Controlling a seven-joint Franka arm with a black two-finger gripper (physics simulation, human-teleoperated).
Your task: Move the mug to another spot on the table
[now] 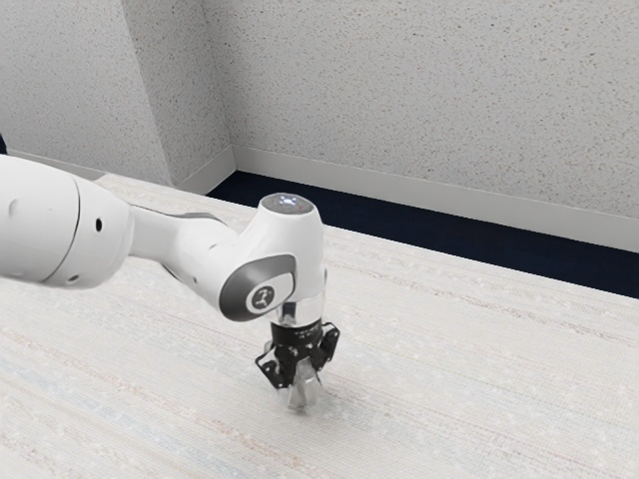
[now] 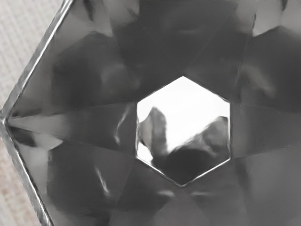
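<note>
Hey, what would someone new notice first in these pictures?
The white arm reaching in from the exterior view's left, its black end effector low over the pale table. In the wrist view, the shiny faceted mug, with a hexagonal bottom, right under the hand.

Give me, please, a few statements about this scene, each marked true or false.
1. The tool points down, low over the table. True.
2. The mug is shiny grey and faceted inside. True.
3. The mug's bottom is round. False: it is six-sided.
4. The table top is dark blue. False: it is pale and streaked; the dark blue is the floor beyond it.
5. The mug stands far from the tool. False: the wrist view looks straight down into it, so it is right under the hand.
</note>
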